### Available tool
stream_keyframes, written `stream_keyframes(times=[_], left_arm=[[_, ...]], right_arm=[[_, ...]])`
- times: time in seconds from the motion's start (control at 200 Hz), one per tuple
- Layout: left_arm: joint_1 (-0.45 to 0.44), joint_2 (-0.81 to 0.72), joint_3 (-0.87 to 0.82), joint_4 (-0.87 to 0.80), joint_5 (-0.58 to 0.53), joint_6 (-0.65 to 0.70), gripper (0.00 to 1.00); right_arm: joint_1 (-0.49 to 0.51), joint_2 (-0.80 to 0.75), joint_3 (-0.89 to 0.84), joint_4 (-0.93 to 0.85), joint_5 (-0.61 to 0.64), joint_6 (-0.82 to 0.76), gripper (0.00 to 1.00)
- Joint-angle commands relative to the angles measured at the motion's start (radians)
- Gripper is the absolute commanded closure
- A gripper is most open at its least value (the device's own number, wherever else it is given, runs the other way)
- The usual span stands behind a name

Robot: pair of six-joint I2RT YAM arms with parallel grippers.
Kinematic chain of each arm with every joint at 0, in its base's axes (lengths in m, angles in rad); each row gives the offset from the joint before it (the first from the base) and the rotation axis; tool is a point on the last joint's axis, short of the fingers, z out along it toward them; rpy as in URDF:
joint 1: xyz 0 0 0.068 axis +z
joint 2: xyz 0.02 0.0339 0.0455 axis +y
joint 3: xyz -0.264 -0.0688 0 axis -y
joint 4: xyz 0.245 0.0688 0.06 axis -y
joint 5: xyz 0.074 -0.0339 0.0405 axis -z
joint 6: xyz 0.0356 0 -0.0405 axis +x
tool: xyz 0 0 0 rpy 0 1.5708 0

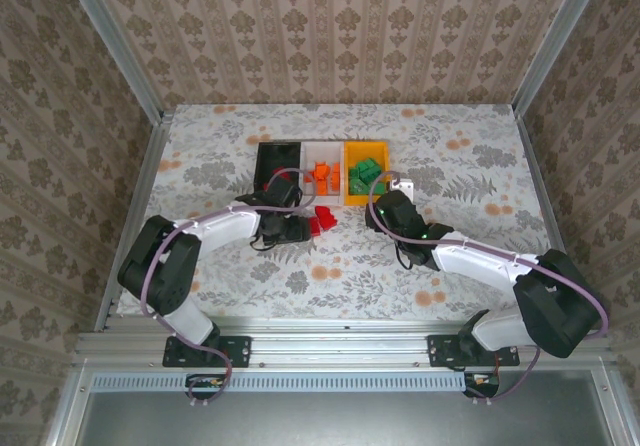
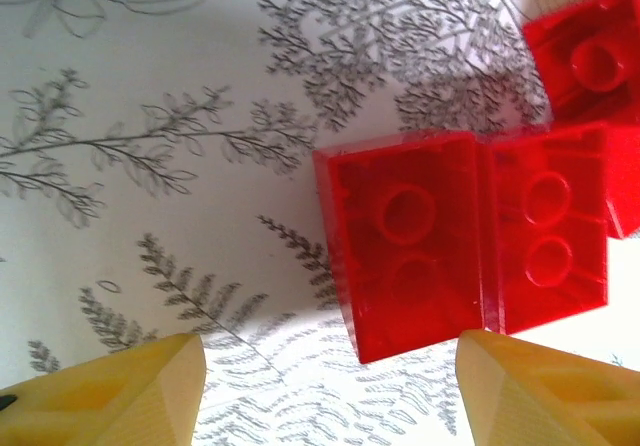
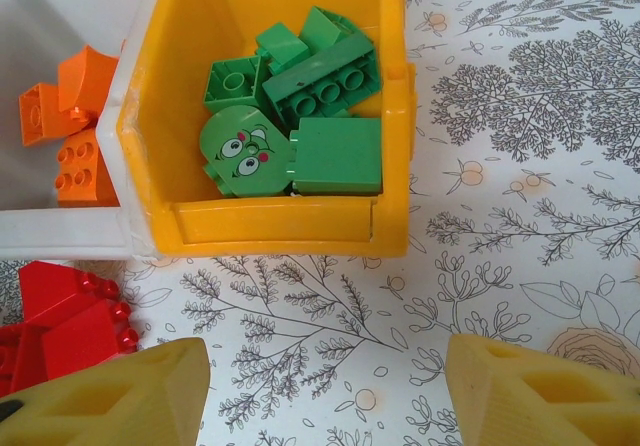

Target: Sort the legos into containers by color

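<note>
The left tool (image 2: 330,351), jaws apart, hovers over red legos (image 2: 410,246) lying on the floral table (image 2: 150,116) just before the white bin. Orange legos (image 3: 75,136) sit in the white bin (image 3: 60,238) and green legos (image 3: 300,116) in the yellow bin (image 3: 280,228). The right tool (image 3: 328,351) hangs before that bin, jaws spread and empty.

overhead, the left arm (image 1: 228,222) covers the near part of the black bin (image 1: 268,156), so its contents are mostly hidden. the red bricks (image 1: 322,219) beside it are too small to count, perhaps three or four. in the left wrist view a red brick (image 2: 590,51) at upper right is cut by the frame's edge, and the yellow fingertips (image 2: 110,396) are cropped at the bottom. in the right wrist view the white bin (image 3: 70,238) runs off the left edge.
</note>
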State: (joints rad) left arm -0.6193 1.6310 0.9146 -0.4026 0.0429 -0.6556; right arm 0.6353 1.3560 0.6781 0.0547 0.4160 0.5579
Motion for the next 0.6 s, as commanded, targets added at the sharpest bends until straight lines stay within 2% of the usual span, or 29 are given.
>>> stream_keyframes(times=[0.0, 0.18, 0.315, 0.425, 0.595], left_arm=[[0.041, -0.03, -0.043, -0.003, -0.05, -0.016, 0.32], [0.107, -0.054, -0.066, -0.004, -0.014, -0.004, 0.32], [0.082, -0.094, -0.05, 0.011, 0.029, 0.012, 0.3], [0.055, -0.092, 0.008, -0.04, 0.006, 0.067, 0.26], [0.046, -0.061, 0.058, -0.074, 0.003, 0.156, 0.26]], right_arm=[[0.0, 0.005, 0.023, 0.014, 0.014, 0.005, 0.35], [0.0, 0.002, 0.024, 0.014, 0.006, 0.004, 0.35], [0.0, -0.006, 0.023, 0.014, 0.008, 0.002, 0.35], [0.0, -0.009, 0.022, 0.013, 0.008, 0.001, 0.35], [0.0, -0.007, 0.022, 0.014, 0.007, -0.001, 0.35]])
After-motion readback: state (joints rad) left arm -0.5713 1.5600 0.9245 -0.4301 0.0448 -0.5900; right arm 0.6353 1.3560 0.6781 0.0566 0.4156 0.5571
